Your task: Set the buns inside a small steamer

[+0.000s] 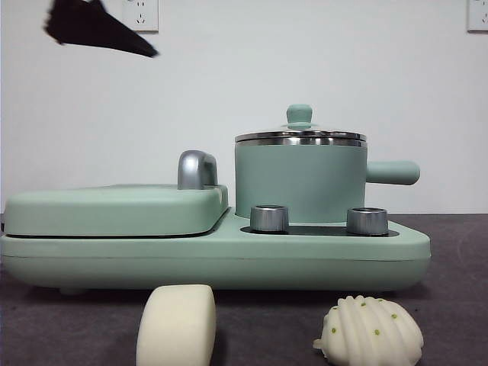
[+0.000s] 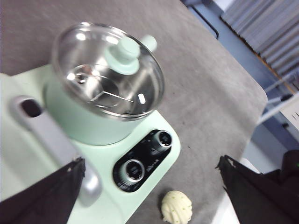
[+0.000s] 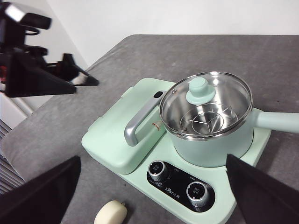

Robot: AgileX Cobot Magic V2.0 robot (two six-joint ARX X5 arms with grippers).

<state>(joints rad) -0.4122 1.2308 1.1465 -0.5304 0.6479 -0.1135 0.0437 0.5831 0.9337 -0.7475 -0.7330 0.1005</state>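
The small steamer (image 1: 299, 181) is a mint-green pot on the right of a mint-green cooker base, with its lid on; the lid's green knob (image 3: 201, 88) sits on top. In the wrist views the lid is glass, with a steel rack showing inside the steamer (image 2: 100, 100). On the table in front of the cooker lie the buns: a smooth block (image 1: 175, 326) and a ridged, green-specked shell (image 1: 371, 332). The wrist views show the shell bun (image 2: 176, 206) and the smooth bun (image 3: 111, 213). My left gripper (image 2: 150, 161) hangs open high above the cooker. My right gripper (image 3: 153, 158) is open too, above the front of the cooker.
A flat griddle section (image 1: 114, 210) with a chrome handle (image 1: 197, 169) takes up the cooker's left half. Two steel dials (image 1: 269, 218) sit in front of the pot. The pot's side handle (image 1: 393, 172) sticks out to the right. The left arm (image 3: 42, 65) shows in the right wrist view.
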